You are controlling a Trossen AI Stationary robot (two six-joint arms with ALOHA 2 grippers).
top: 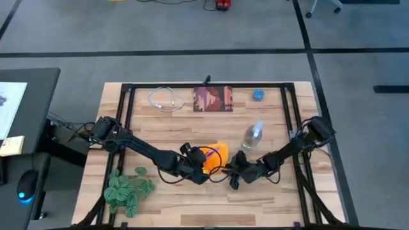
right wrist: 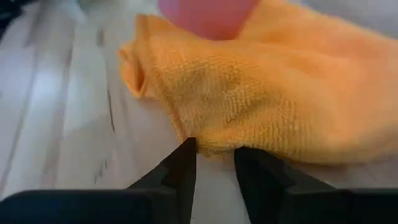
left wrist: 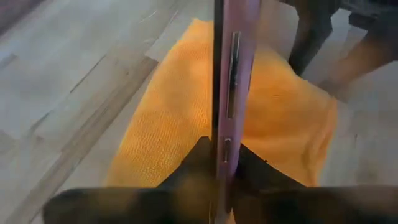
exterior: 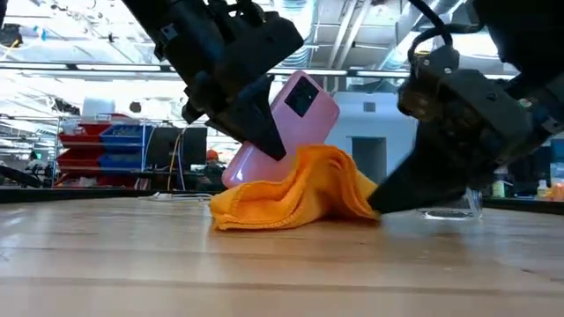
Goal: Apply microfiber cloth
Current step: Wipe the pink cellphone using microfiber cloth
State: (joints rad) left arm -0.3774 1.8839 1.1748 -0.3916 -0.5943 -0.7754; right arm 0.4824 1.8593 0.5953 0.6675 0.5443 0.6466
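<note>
The right pincer point(right wrist: 214, 163), fingers slightly spread, sits at the microfiber cloth's point(right wrist: 267, 93) near hem, directly ahead, while the left pincer point(left wrist: 224, 163) pinches the pink phone point(exterior: 286, 123) on edge over it.

Nubbly orange microfiber cloth point(right wrist: 267, 93) on matt wooden table point(right wrist: 56, 124).

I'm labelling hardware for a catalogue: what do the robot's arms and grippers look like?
Both arms are dark, nearly black, jointed links with black cables looped along them. The left gripper and right gripper each end in two dark, wedge-shaped fingers tapering to narrow tips. No markings are legible.
</note>
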